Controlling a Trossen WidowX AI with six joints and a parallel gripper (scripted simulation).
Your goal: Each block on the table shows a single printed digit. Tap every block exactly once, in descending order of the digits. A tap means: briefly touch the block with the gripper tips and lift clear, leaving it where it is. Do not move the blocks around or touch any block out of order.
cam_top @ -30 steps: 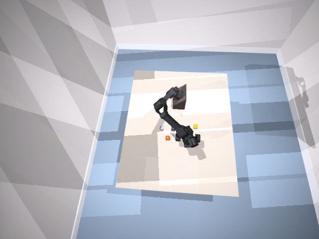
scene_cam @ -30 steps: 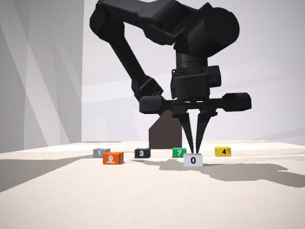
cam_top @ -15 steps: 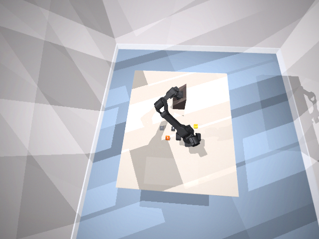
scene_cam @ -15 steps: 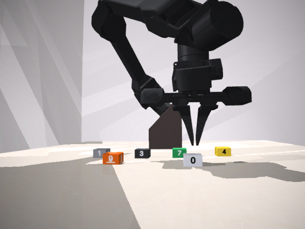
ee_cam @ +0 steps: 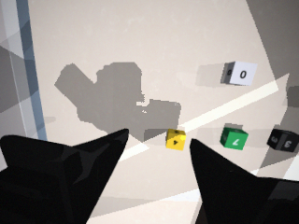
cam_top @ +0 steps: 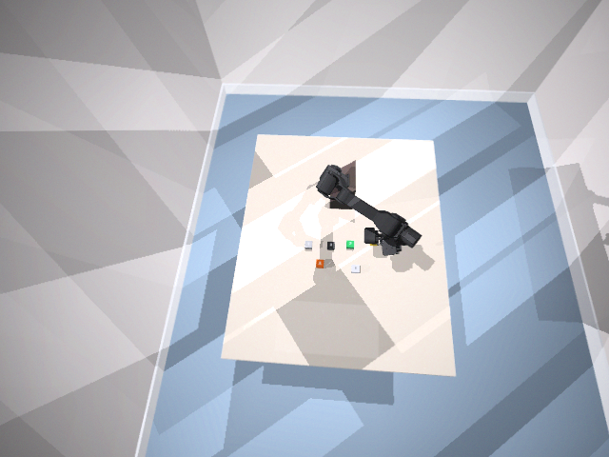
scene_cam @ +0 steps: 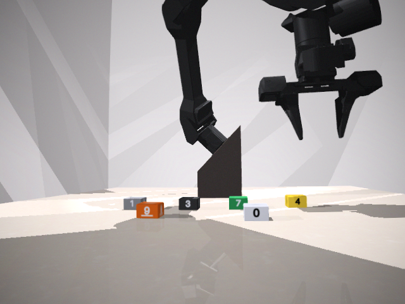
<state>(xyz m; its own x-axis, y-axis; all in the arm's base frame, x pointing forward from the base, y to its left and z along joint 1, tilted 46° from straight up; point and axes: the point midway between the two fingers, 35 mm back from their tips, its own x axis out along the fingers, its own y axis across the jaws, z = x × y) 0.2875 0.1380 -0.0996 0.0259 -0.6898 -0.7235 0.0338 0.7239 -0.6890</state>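
Observation:
Six small digit blocks lie on the pale table (cam_top: 343,334) (scene_cam: 326,235). They are grey 1 (scene_cam: 132,202) (cam_top: 308,244), orange 9 (scene_cam: 149,209) (cam_top: 320,263), black 3 (scene_cam: 188,202) (cam_top: 330,245) (ee_cam: 283,140), green 7 (scene_cam: 237,202) (cam_top: 349,244) (ee_cam: 234,138), white 0 (scene_cam: 255,212) (cam_top: 356,268) (ee_cam: 240,74) and yellow 4 (scene_cam: 295,201) (ee_cam: 176,139). My gripper (scene_cam: 320,136) (ee_cam: 159,137) (cam_top: 387,248) is open and empty. It hangs well above the table, over and slightly right of the yellow 4 block. In the wrist view that block shows between the fingertips. In the overhead view the arm mostly hides it.
The arm's dark wedge-shaped base (scene_cam: 222,170) (cam_top: 350,179) stands behind the row of blocks. The table's right edge is near the gripper in the overhead view, with blue floor (cam_top: 491,275) beyond it.

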